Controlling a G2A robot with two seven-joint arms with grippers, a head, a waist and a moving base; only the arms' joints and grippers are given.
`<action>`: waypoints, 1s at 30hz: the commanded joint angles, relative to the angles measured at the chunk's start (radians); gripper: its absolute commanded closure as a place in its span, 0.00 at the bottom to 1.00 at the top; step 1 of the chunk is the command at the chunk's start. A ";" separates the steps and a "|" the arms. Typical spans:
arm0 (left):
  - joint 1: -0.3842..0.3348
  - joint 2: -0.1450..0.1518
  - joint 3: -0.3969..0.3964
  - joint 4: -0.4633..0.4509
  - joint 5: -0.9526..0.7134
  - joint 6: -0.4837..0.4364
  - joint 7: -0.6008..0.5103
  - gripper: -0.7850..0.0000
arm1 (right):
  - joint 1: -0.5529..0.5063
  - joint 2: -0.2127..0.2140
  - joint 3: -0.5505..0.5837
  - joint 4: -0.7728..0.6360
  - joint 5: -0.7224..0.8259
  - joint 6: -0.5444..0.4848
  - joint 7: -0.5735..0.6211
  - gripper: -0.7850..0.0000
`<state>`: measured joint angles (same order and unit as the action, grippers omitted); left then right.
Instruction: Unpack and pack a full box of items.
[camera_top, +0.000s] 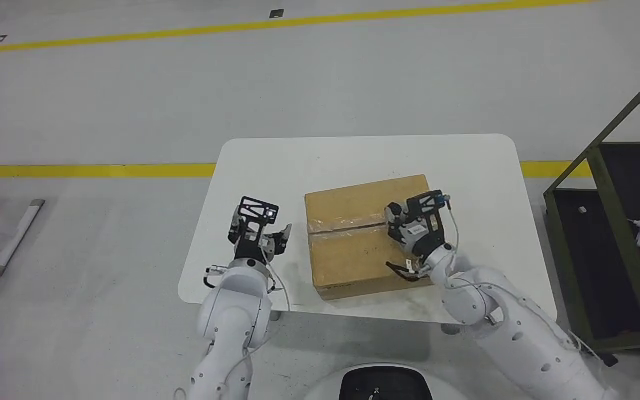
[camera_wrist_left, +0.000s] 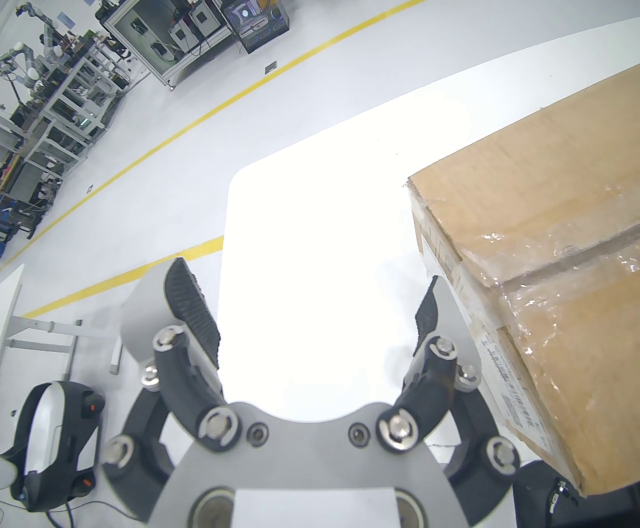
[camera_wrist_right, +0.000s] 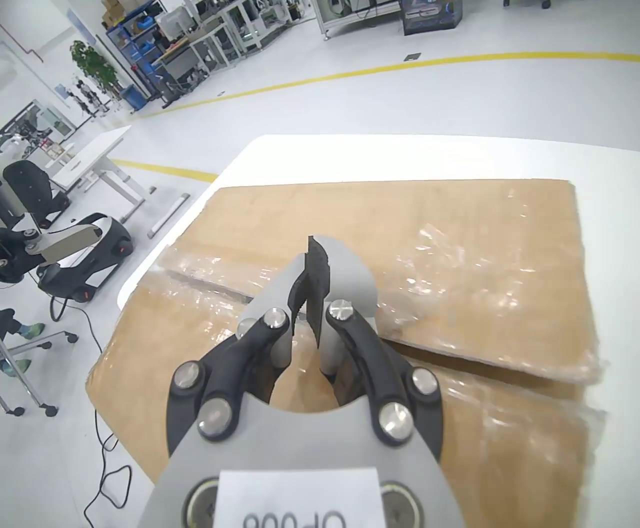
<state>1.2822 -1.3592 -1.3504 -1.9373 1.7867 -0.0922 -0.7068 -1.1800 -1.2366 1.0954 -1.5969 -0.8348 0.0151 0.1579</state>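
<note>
A closed cardboard box (camera_top: 365, 235) sealed with wrinkled clear tape along its top seam sits about in the middle of the white table (camera_top: 300, 165). My left gripper (camera_top: 259, 225) hovers over bare table just left of the box, open with nothing between its fingers (camera_wrist_left: 192, 300); the box's side (camera_wrist_left: 550, 200) stands close beside it. My right gripper (camera_top: 415, 220) is above the right part of the box top, shut with nothing in it, and its tip (camera_wrist_right: 317, 260) lies over the taped seam (camera_wrist_right: 450, 350).
A dark metal rack (camera_top: 600, 240) stands off the table's right end. Bare tabletop stretches behind and left of the box. A black-and-white device (camera_wrist_left: 50, 440) rests on the floor past the table's left side.
</note>
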 joint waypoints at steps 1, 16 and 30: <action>0.000 0.000 0.004 -0.006 -0.011 -0.011 0.007 0.00 | -0.025 0.006 0.033 -0.021 -0.013 0.006 0.004 1.00; 0.017 -0.001 0.001 -0.061 -0.119 -0.043 0.080 0.00 | -0.281 0.039 0.353 -0.102 -0.008 0.005 -0.222 1.00; 0.038 0.004 -0.018 -0.088 -0.165 -0.069 0.176 0.00 | -0.198 -0.017 0.068 0.081 -0.093 -0.026 -0.393 1.00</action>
<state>1.3228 -1.3554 -1.3694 -2.0227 1.6214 -0.1632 -0.5300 -1.3825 -1.2485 1.1915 -1.5091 -0.9128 -0.0352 -0.2208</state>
